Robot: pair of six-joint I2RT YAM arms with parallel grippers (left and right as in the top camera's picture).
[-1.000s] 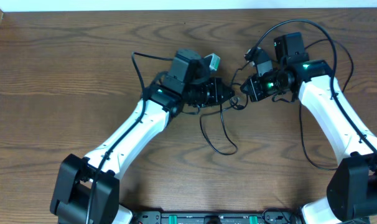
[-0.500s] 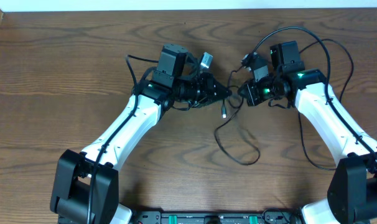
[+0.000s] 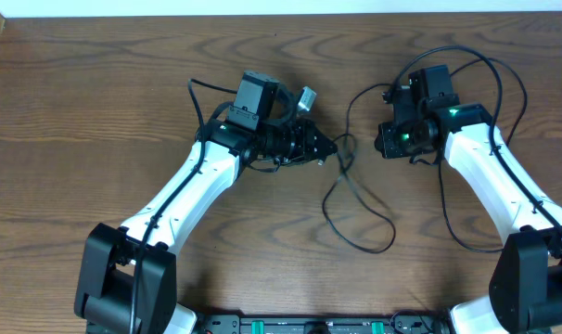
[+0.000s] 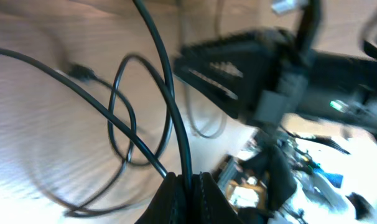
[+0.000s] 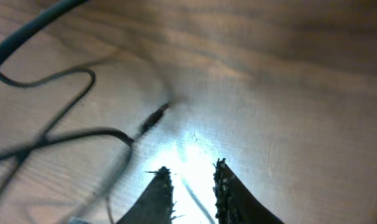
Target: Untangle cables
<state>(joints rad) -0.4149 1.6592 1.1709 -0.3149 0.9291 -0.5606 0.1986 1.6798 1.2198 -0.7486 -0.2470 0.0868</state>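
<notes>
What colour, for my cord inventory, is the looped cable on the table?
Black; the cable shows best in the overhead view.

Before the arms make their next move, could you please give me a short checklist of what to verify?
1. Left gripper clamped on a black cable: ok.
2. Right gripper open, nothing between its fingers: ok.
3. Cables separated: not ok; loops cross on the table.
4. Small plug lying free ahead of the right gripper: ok.
5. How many cables the left gripper pinches: cannot tell.
</notes>
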